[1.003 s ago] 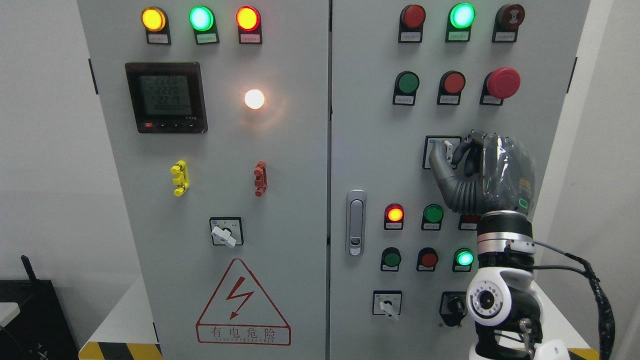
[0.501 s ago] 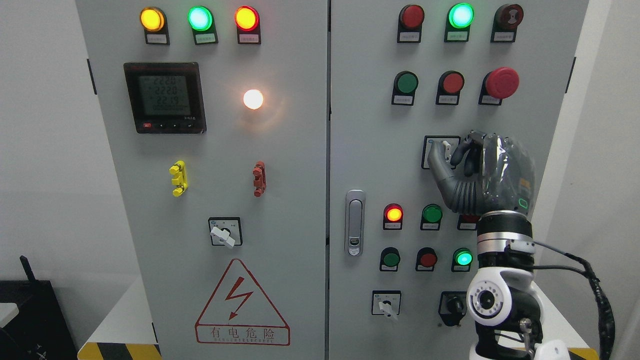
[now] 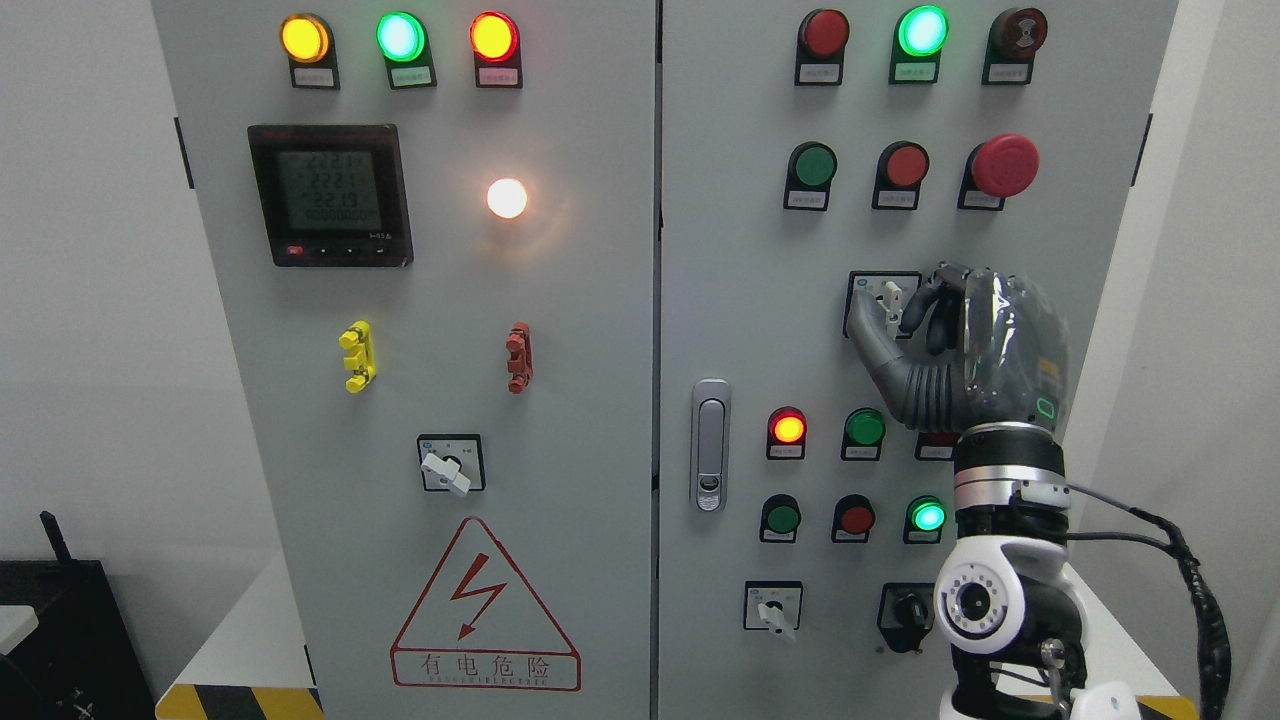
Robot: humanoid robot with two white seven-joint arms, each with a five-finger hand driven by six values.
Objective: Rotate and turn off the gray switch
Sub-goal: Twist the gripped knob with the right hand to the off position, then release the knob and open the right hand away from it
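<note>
White walls frame a tall grey control cabinet (image 3: 450,300) with two doors, its face crowded with lamps and buttons. On the right door (image 3: 740,300), below a red mushroom button (image 3: 1005,165), sits the gray switch (image 3: 888,297) on its square plate, about mid-height and toward the right edge. The right hand (image 3: 945,340) comes up from the lower right and is around that switch's small lever, the thumb underneath on the left and the curled fingers (image 3: 935,295) over the top right. No left hand shows. To do this well, I'd say the wrist should roll about the switch's own axis, with the pinch firm and square so the lever doesn't slip free, and pushing neither inward nor sideways. The nearby red lamp (image 3: 788,428) and green button (image 3: 865,428) just below should stay untouched.
</note>
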